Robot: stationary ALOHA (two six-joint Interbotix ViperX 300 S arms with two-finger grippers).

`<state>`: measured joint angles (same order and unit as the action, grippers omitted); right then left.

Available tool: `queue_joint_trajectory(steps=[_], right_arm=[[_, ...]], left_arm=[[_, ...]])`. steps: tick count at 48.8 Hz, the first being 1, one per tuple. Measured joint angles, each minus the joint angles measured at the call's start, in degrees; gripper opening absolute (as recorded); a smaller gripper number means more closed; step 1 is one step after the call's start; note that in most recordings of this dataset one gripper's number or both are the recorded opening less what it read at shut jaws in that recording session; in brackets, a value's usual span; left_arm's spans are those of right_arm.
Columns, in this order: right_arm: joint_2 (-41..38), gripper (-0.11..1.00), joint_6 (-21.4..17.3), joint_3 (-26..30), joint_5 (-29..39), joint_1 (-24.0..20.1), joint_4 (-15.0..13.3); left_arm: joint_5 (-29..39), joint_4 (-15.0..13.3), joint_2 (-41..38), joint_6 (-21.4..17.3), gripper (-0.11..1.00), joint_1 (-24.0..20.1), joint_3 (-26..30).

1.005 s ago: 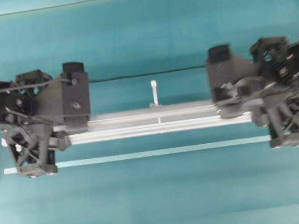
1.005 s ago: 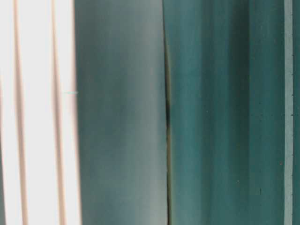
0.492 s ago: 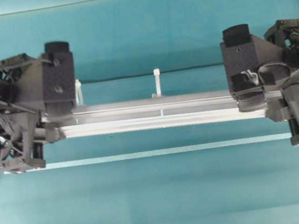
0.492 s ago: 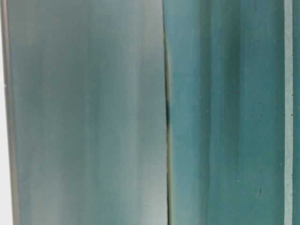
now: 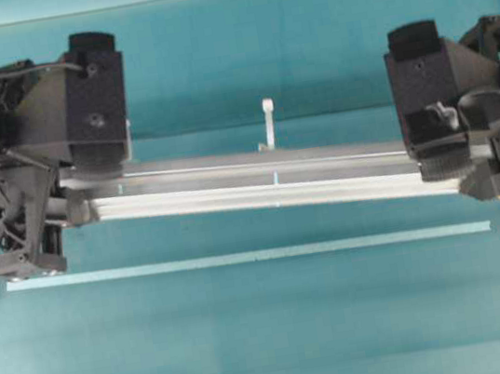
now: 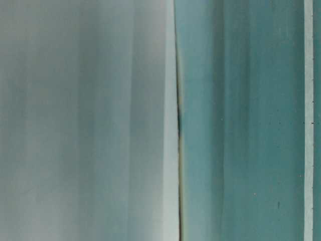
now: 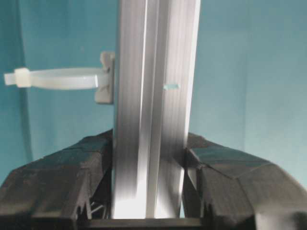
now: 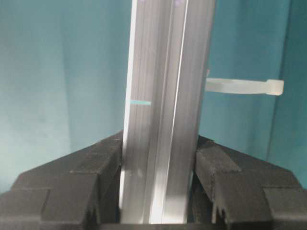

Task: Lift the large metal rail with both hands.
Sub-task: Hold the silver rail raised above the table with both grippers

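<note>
The long silver grooved aluminium rail (image 5: 259, 186) is off the teal table (image 5: 272, 334), each end clamped between the wedge jaws of the left black lattice gripper (image 7: 148, 191) and the right one (image 8: 158, 191). It slopes slightly in the overhead view. To lift it well, both arms should rise at the same pace and keep their spacing, so the rail stays level and does not slip.

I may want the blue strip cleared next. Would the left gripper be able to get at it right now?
Probably not yet: the left gripper is shut on the large metal rail, so it isn't free. The pale-blue strip itself lies uncovered on the table.
</note>
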<state>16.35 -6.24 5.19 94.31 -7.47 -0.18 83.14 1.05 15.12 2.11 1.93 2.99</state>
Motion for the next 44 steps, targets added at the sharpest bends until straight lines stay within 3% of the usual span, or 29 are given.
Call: queue_joint_trajectory(steps=[16,44], right_arm=[[-1.41,0.41,-0.70,5.89,0.79,-1.23,0.00],[-0.70,0.41,-0.62,3.69,0.79,-0.18,-0.35]], left_arm=[[4.04,0.00,-1.41,0.00,0.35,0.62,4.92],[4.39,0.00,-1.93,0.35,0.35,0.62,6.42]])
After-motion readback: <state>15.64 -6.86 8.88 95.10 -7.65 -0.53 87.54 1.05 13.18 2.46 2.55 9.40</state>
